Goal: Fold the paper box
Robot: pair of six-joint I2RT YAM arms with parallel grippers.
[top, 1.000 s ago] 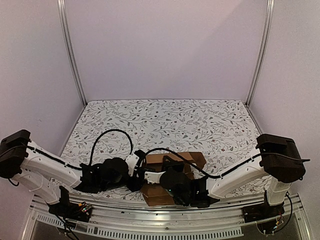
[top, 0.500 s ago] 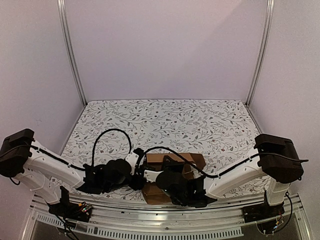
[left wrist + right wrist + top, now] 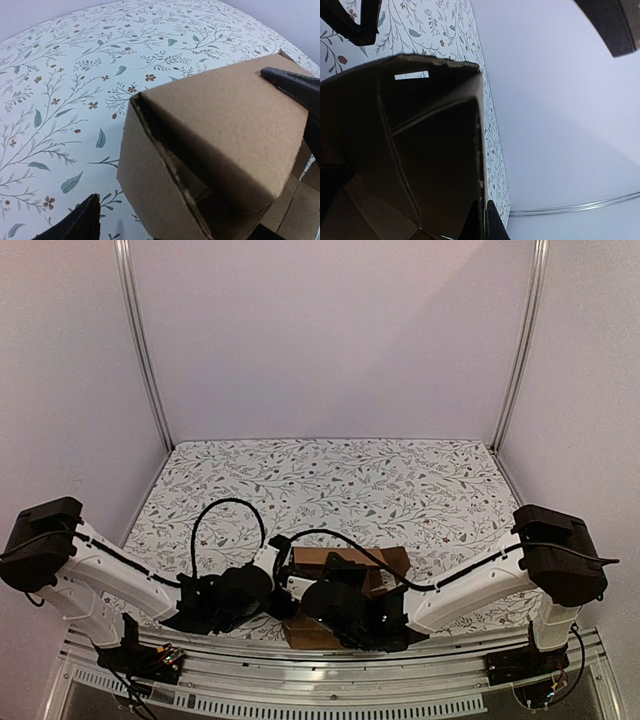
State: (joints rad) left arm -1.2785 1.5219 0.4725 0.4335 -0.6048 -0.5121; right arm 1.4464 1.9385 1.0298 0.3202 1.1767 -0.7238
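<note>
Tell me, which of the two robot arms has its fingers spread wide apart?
The left arm's fingers stand wide, either side of the paper box; the right arm's fingers are pinched shut on its wall.

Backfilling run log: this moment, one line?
task: fold brown cardboard paper box | box: partly erected | left gripper: open, astride it | right gripper: shut on its wall

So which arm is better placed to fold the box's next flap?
Left, probably: the left gripper is open and free beside the box, while the right gripper is shut on one of its walls, apparently steadying it.
</note>
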